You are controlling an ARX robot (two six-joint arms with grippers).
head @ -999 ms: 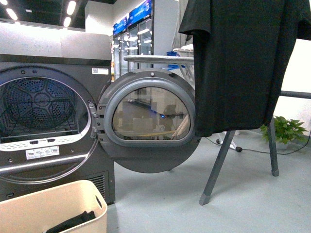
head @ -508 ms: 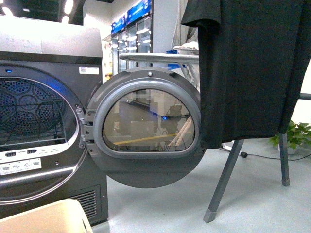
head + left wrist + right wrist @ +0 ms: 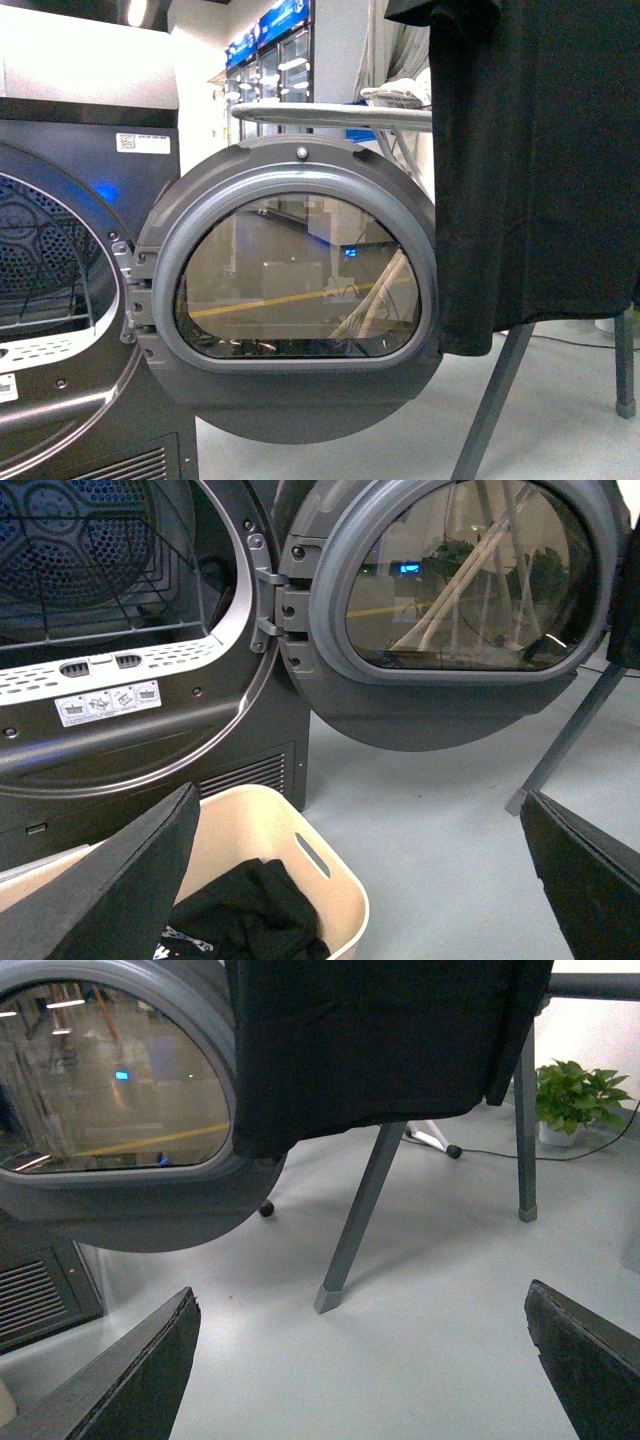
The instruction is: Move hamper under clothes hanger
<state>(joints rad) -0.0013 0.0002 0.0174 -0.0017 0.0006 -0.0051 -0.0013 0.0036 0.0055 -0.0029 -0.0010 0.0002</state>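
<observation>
The dark grey metal dryer (image 3: 160, 420) stands at the left, its round glass-windowed door (image 3: 300, 310) swung open to the right of the drum (image 3: 40, 260). Behind the door's top edge lies the white flat ironing board (image 3: 320, 115). Right of the door a black fabric T-shirt (image 3: 540, 170) hangs on the dark grey metal clothes hanger (image 3: 355, 1220), whose angled legs stand below it. The beige rectangular plastic hamper (image 3: 250, 825) sits just before the dryer, below the drum, left of the hanger, with dark clothes (image 3: 250, 920) in it. A green potted plant (image 3: 575, 1095) stands behind the hanger's legs, seemingly well back from them
</observation>
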